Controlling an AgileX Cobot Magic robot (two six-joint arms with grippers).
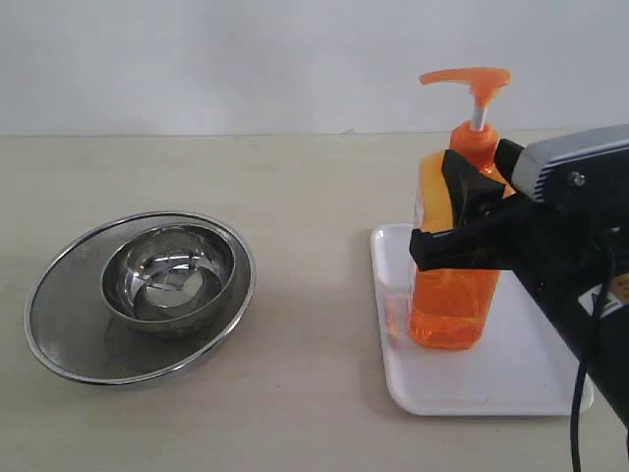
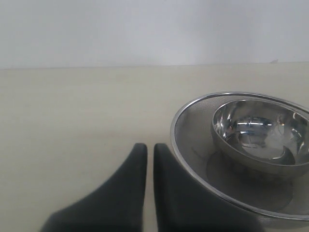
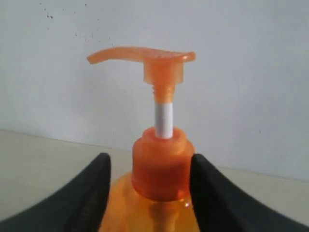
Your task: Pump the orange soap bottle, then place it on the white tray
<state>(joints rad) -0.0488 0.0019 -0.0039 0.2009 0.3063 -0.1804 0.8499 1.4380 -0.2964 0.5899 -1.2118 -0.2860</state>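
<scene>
The right gripper (image 1: 435, 206) has its jaws on either side of the orange soap bottle (image 1: 452, 305), at the shoulder just below the collar. One black finger (image 1: 462, 248) crosses the front of the bottle and the other sits behind it. In the right wrist view the fingers stand close on both sides of the collar, with the bottle (image 3: 161, 166) filling the space between them. I cannot tell whether they are actually pressing on it. The pump head (image 3: 145, 55) rises above the jaws on its white stem.

Below the jaws, the bottle stands upright on the white tray (image 1: 521, 379).

The left gripper (image 2: 150, 150) has its jaws drawn together, with only a thin slit between them and nothing in it. Just beside them lies the rim of a wide steel mesh bowl (image 2: 193, 140), with a smaller steel bowl (image 2: 260, 130) sitting inside it.
</scene>
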